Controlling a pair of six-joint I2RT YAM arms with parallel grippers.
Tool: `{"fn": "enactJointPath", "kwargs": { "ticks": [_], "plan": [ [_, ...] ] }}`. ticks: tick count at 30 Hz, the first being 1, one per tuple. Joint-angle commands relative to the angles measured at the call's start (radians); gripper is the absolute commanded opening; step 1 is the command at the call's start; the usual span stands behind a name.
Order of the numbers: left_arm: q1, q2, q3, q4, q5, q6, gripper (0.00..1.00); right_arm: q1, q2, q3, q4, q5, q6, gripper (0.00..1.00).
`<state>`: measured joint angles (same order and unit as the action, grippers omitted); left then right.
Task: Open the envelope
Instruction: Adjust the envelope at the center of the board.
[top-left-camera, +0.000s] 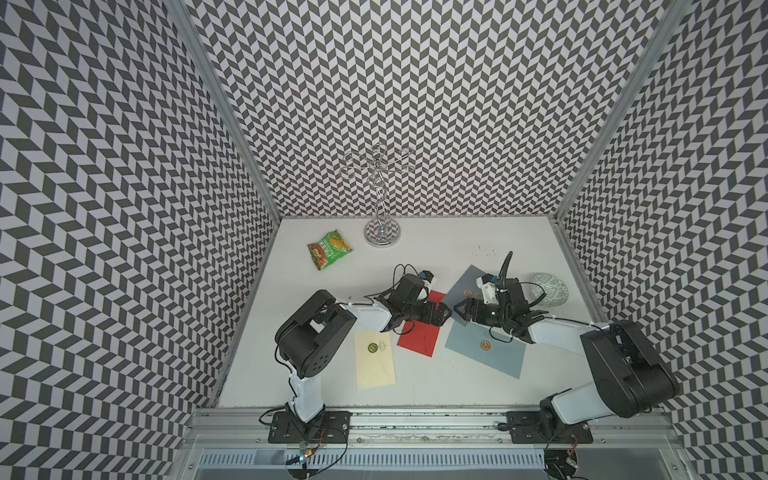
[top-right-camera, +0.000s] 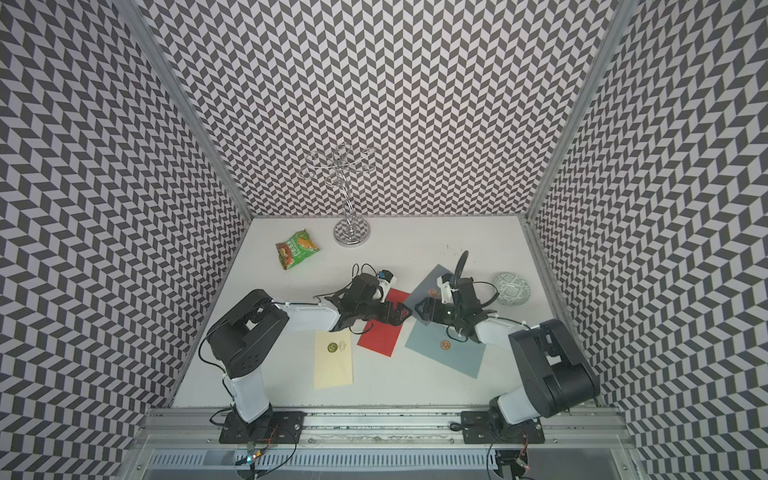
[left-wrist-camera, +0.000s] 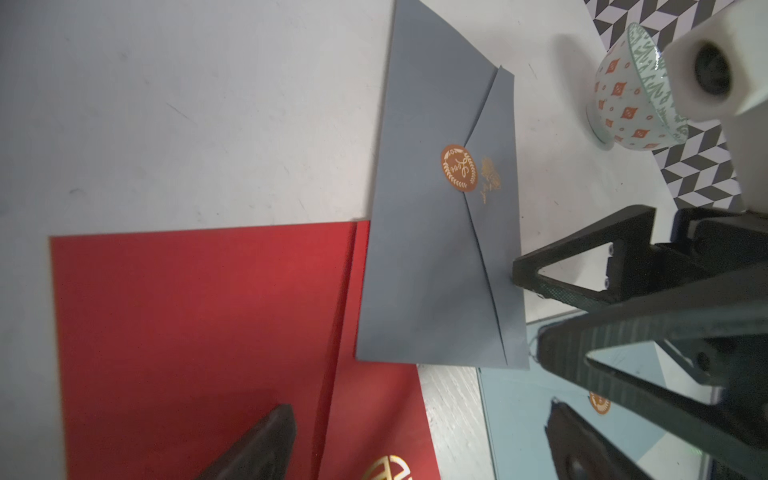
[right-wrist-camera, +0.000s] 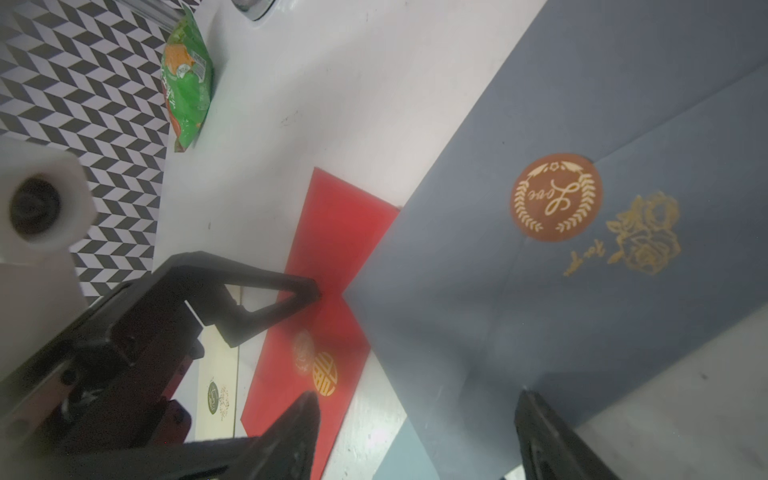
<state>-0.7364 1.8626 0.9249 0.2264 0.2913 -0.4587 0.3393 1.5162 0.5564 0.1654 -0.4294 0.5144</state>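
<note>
The white counter (top-left-camera: 457, 386) carries the red envelope (top-left-camera: 420, 338) at its middle. The left hand (top-left-camera: 441, 312) hovers over that envelope's far end, jaws spread wide and holding nothing. Just right of the red envelope, the right hand (top-left-camera: 458, 309) is open too, its fingers either side of a corner of the dark grey envelope (left-wrist-camera: 419, 249) (flap down, orange seal (left-wrist-camera: 459, 168) intact). The grey envelope overlaps the red envelope's edge.

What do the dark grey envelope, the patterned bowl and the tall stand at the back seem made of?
Dark grey envelope: matte paper or thin card, judging by crisp flap creases and no shine. Patterned bowl: probably glazed ceramic, glossy with painted motifs. Tall stand: likely polished metal wire; its base reflects like a mirror.
</note>
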Motion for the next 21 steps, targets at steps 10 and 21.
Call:
{"fn": "enactJointPath", "kwargs": {
  "ticks": [10, 21],
  "plan": [
    [0.104, -0.083, -0.167, 0.009, -0.054, -0.084, 0.94, -0.056, 0.142, 0.129, -0.045, 0.218, -0.022, 0.77],
    [0.099, -0.263, -0.179, 0.045, 0.008, -0.032, 1.0, -0.129, -0.098, 0.086, 0.017, 0.105, -0.051, 0.8]
  ]
}}
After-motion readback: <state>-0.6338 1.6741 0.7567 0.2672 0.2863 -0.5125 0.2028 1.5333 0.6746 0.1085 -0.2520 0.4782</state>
